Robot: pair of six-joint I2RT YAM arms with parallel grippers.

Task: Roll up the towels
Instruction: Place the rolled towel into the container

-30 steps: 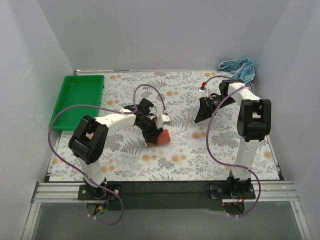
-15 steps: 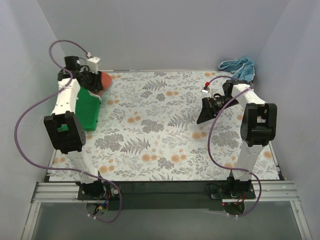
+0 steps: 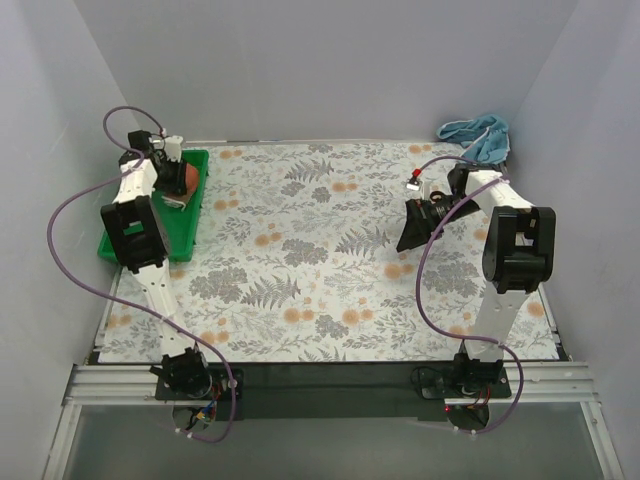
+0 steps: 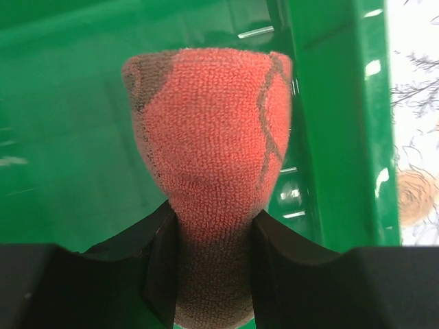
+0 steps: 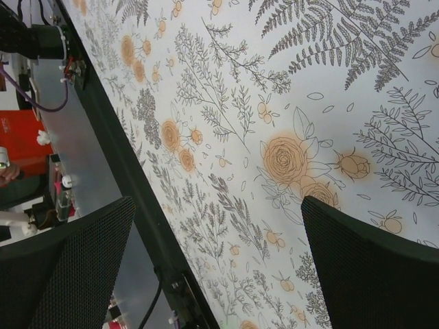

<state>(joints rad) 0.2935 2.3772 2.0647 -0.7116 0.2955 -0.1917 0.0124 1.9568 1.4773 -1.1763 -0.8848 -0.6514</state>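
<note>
My left gripper (image 3: 176, 178) is shut on the rolled rust-red towel (image 4: 209, 144) and holds it inside the green tray (image 3: 185, 225) at the far left; the roll (image 3: 180, 180) bulges out beyond the fingers (image 4: 159, 264). My right gripper (image 3: 412, 228) is open and empty, hanging above the floral table cover (image 5: 274, 103) at the right middle. The light blue towel (image 3: 478, 135) lies crumpled in the far right corner, well behind the right gripper.
The tray's right wall (image 4: 339, 123) stands close beside the held roll. Grey walls close in the back and both sides. The black front rail (image 5: 137, 226) of the table runs along the near edge.
My left arm has swung from the table's middle to the far left with the rust-red roll and lowered it into the green tray. The right arm has barely moved.
</note>
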